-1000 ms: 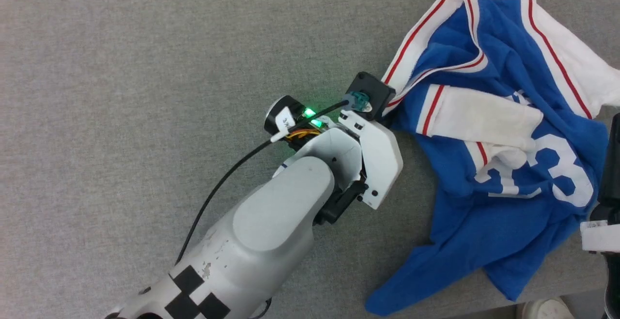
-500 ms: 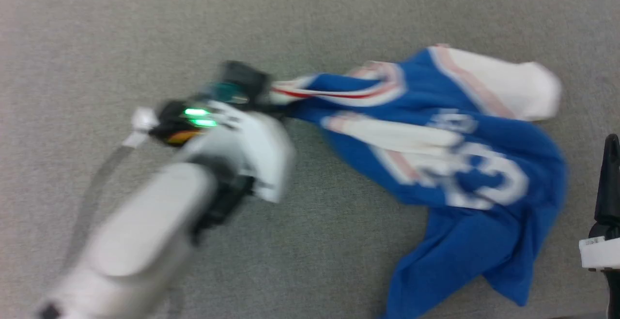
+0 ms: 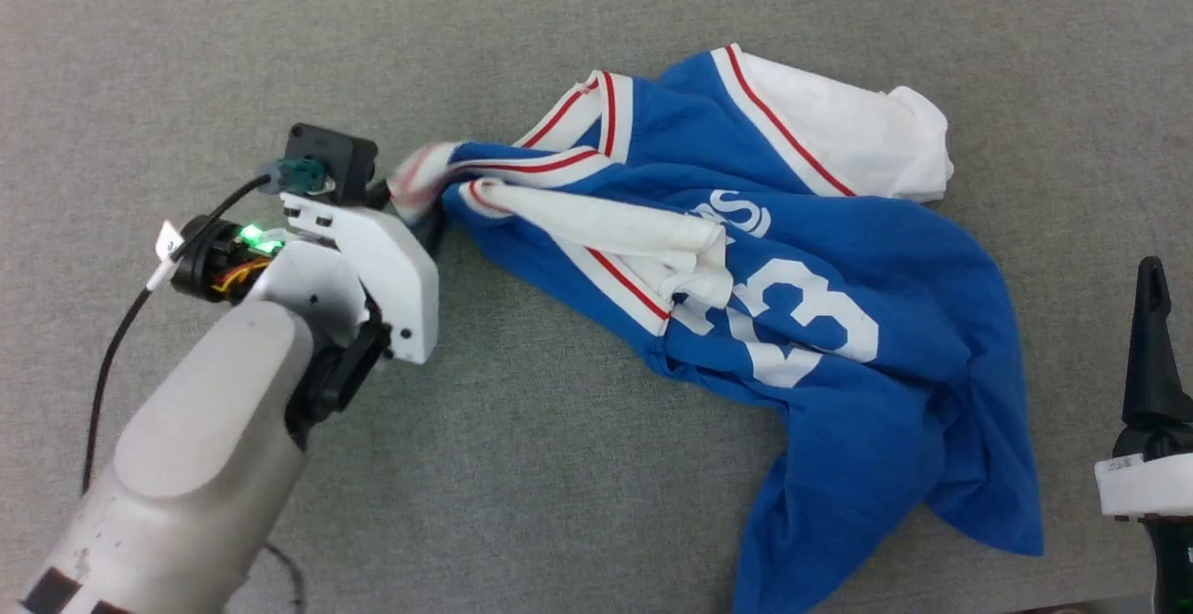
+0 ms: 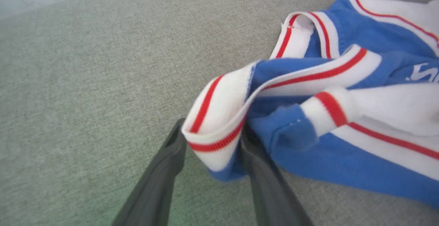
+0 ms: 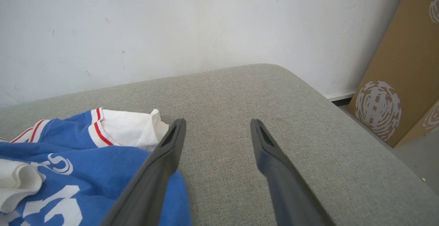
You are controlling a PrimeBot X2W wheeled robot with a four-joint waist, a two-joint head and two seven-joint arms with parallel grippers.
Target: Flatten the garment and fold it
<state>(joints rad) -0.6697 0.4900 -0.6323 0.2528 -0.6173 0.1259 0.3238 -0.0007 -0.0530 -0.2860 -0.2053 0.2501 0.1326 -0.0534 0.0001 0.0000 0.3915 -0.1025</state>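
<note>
The garment (image 3: 839, 251), a royal-blue jersey with white sleeves, red-striped trim and a white "23", lies crumpled across the grey padded surface (image 3: 596, 27). Its collar end is drawn out to the left. There my left gripper (image 3: 421, 215) meets it. In the left wrist view the dark fingers (image 4: 171, 157) stand apart, and a fold of the striped collar (image 4: 219, 116) lies loosely between them on the surface. My right gripper (image 3: 1153, 334) hangs open to the right of the garment (image 5: 103, 164), touching nothing. In its own view the right gripper (image 5: 217, 123) has bare surface between the fingertips.
The grey surface (image 5: 274, 92) rounds off at its far right corner. Beyond that corner stands a brown cardboard box (image 5: 404, 75) on the floor, with a white wall (image 5: 171, 23) behind. A black cable (image 3: 121, 334) trails from my left wrist.
My left arm has swept left, dragging the collar and pulling the garment out along the surface. Its fingers, shut on the collar before, now stand apart. The right gripper has held still.
</note>
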